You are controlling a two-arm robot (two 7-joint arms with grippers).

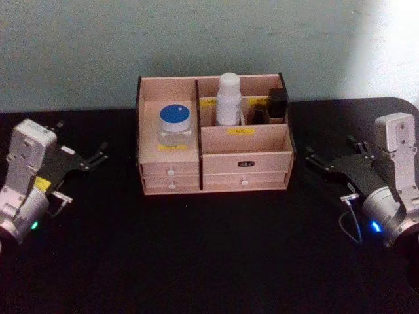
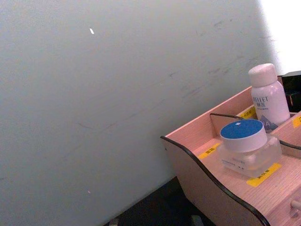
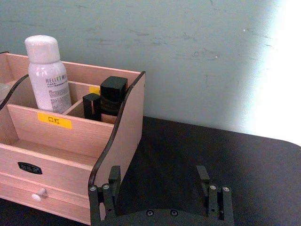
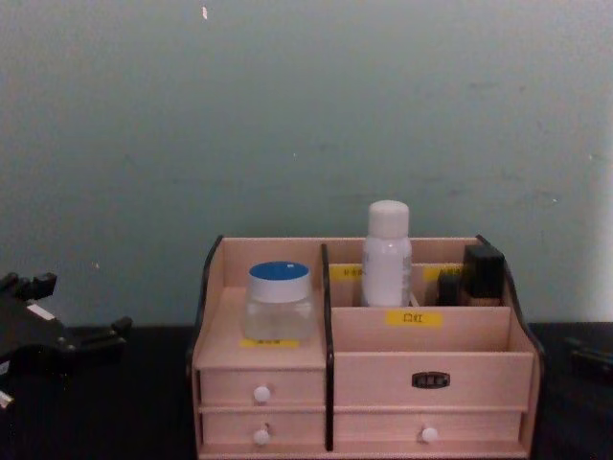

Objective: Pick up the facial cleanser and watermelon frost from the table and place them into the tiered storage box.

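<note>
I see the white bottle [image 1: 230,98] standing upright in the back middle compartment of the wooden organiser [image 1: 246,159] at frame centre, and the blue-lidded jar [image 1: 176,127] sitting on its left shelf. My left gripper [image 1: 99,156] rests at the left edge and my right gripper [image 1: 308,157] at the right edge, both spread wide, holding nothing, well apart from the organiser on the black table [image 1: 209,255].

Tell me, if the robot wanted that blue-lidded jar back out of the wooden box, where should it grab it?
Probably from above, by the sides of the blue lid. The watermelon frost stands upright in the left compartment of the tiered storage box, with walls behind and beside it, so only its top and front are free. The left claw, open on the table to the box's left, is nearer.
</note>
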